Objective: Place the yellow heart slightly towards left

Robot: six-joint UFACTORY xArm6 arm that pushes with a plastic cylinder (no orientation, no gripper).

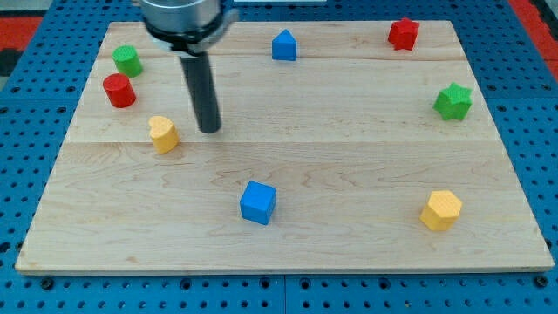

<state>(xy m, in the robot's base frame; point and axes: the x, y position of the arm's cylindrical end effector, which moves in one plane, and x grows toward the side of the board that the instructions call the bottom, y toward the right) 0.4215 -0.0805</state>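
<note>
The yellow heart lies on the wooden board at the view's left, below the red cylinder. My tip rests on the board just to the right of the yellow heart, a small gap apart from it. The dark rod rises from there to the arm's body at the view's top.
A green block sits at the top left above the red cylinder. A blue house-shaped block is at top centre, a red star top right, a green star right, a yellow hexagon bottom right, a blue cube bottom centre.
</note>
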